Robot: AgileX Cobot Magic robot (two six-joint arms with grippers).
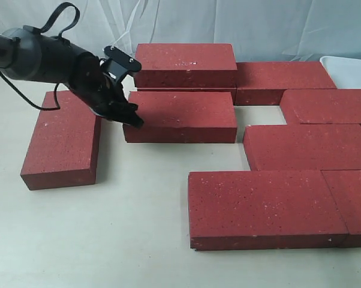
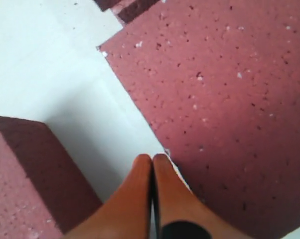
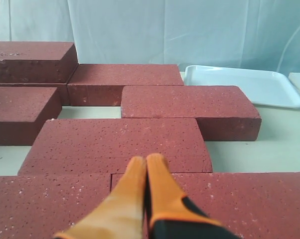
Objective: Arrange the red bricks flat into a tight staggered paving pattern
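Observation:
Several red bricks lie flat on the pale table. One brick (image 1: 180,116) sits at centre, with another (image 1: 185,63) stacked behind it on a lower brick. A lone brick (image 1: 63,139) lies at the left. My left gripper (image 1: 134,120) is shut and empty, with its tips at the centre brick's left end, close to a corner of that brick (image 2: 229,99) and apart from the lone brick (image 2: 25,174). My right gripper (image 3: 146,158) is shut and empty over the seam between two near bricks (image 3: 115,142); it does not show in the exterior view.
More bricks form a loose group at the right (image 1: 267,207) (image 1: 306,146) (image 1: 285,81). A white tray (image 1: 348,69) stands at the back right, also seen as the tray (image 3: 244,84) beyond the bricks. A pale cloth hangs behind the table.

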